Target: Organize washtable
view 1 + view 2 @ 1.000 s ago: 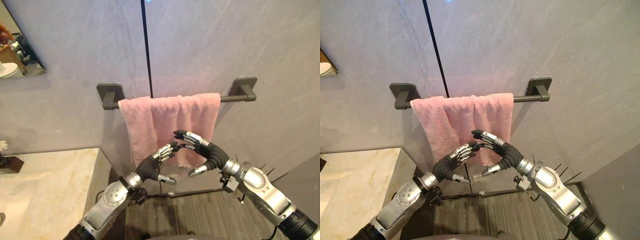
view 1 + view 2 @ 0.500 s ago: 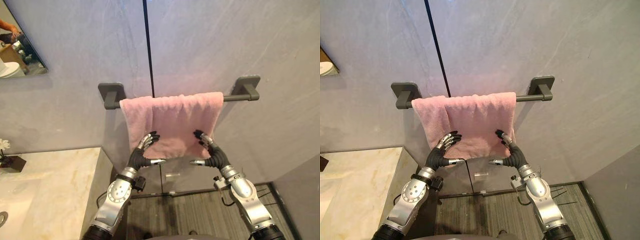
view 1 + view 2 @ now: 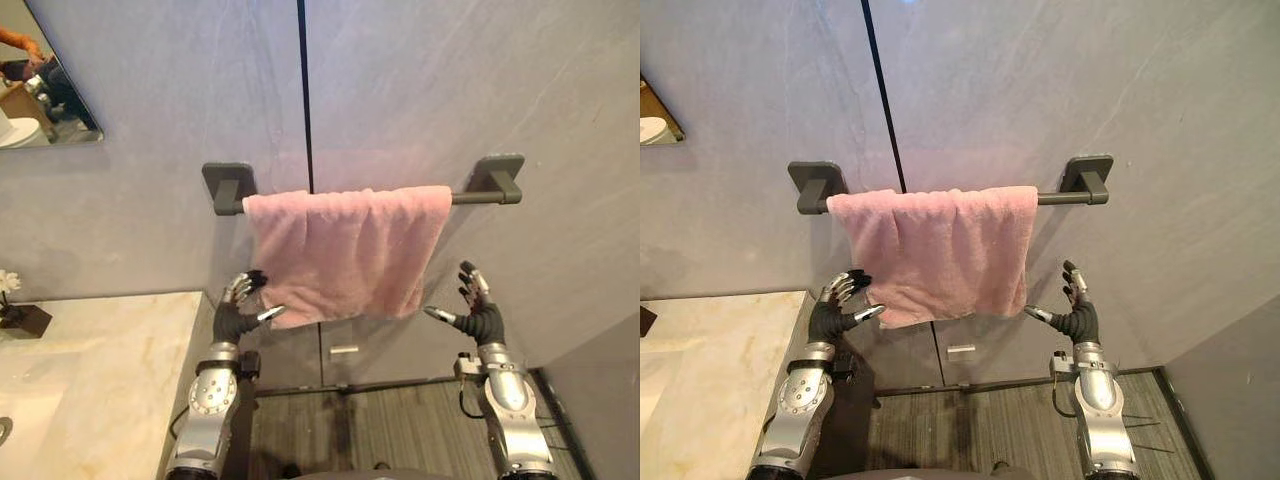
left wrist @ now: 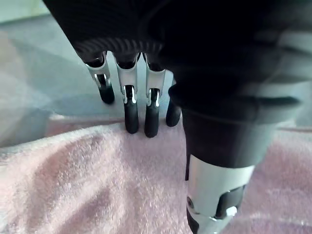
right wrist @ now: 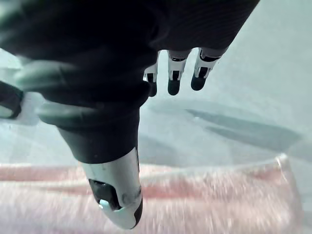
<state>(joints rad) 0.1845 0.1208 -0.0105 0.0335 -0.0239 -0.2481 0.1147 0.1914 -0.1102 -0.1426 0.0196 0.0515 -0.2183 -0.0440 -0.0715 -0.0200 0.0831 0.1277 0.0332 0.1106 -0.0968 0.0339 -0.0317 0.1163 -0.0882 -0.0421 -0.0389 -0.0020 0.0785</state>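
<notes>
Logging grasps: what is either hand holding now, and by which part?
Nothing is held. The left hand is open, fingertips at the lower left edge of the pink towel; the right hand is open, clear of it.

Left arm (image 3: pixel 205 400) and right arm (image 3: pixel 512 400): silver-grey metal shells, with a round housing near each wrist, small dark screws on the left one only. Left hand (image 3: pixel 238 305) and right hand (image 3: pixel 478 315): black ribbed cover over wrist and back, silver fingers (image 4: pixel 130 105) with dark tips, silver-plated thumb (image 5: pixel 117 200).
</notes>
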